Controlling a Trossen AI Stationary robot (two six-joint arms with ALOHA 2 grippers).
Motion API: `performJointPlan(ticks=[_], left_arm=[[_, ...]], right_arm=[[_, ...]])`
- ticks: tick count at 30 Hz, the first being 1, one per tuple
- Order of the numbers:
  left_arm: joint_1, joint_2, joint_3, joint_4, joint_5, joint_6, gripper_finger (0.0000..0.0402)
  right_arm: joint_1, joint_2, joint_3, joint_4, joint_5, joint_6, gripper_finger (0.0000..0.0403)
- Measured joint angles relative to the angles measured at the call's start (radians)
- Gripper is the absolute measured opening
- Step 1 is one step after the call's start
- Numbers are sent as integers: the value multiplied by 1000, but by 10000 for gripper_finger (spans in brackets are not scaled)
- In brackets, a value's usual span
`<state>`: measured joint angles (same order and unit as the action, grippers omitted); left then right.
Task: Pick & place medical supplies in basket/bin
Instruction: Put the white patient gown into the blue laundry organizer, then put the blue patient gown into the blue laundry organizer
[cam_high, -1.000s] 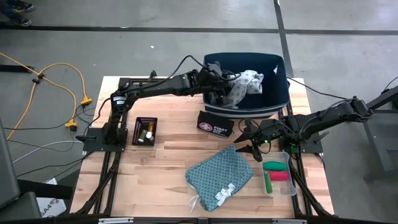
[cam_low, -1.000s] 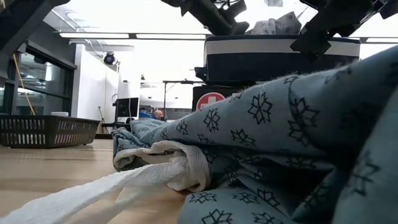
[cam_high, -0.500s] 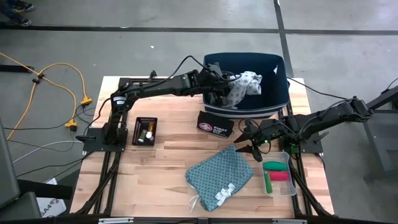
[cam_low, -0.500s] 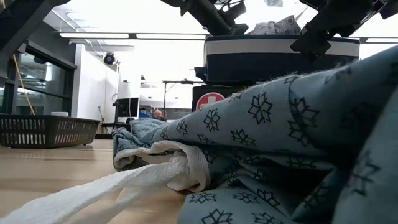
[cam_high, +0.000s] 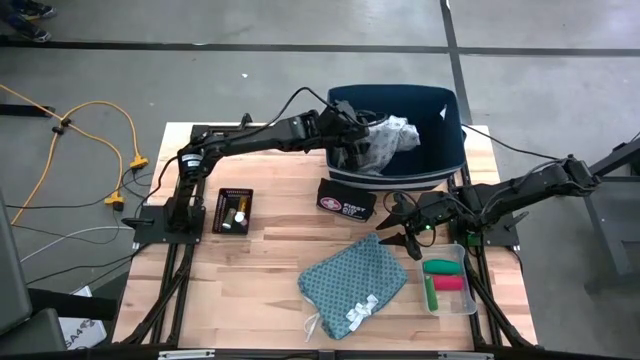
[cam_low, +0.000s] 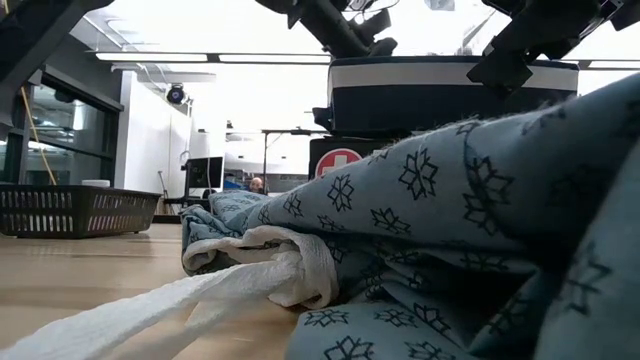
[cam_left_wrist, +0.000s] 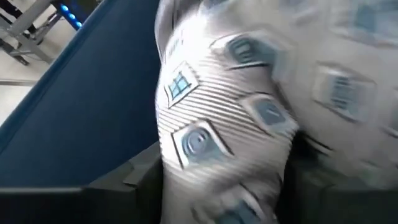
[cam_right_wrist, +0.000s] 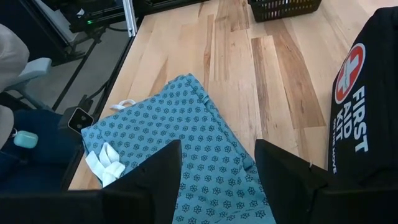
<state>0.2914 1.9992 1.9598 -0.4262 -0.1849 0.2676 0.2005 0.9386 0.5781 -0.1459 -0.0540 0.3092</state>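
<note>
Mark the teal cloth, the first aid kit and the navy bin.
teal cloth (cam_high: 352, 281), high view, middle of the fabric.
first aid kit (cam_high: 346, 199), high view, its dark top face.
navy bin (cam_high: 448, 160), high view, right wall.

Wooden table carries bin, teal cloth, first-aid pouch.

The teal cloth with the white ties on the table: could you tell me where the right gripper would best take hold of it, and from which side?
Probably the teal cloth's corner nearest the right gripper, coming straight down from above. The cloth lies flat and spread, so only a pinched-up edge gives the open fingers something to close on. That corner sits just below the gripper, clear of the white ties at the far end.
</note>
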Motion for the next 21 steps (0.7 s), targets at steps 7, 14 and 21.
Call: performJointPlan(ticks=[7, 14, 21], left_arm=[[7, -3, 0, -13, -2, 34, 303], [7, -3, 0, -13, -8, 39, 321], [7, -3, 0, -10, -9, 41, 321]], right_arm=[[0, 0, 0, 0, 0, 0, 192], [0, 0, 0, 0, 0, 0, 192], [0, 0, 0, 0, 0, 0, 192]])
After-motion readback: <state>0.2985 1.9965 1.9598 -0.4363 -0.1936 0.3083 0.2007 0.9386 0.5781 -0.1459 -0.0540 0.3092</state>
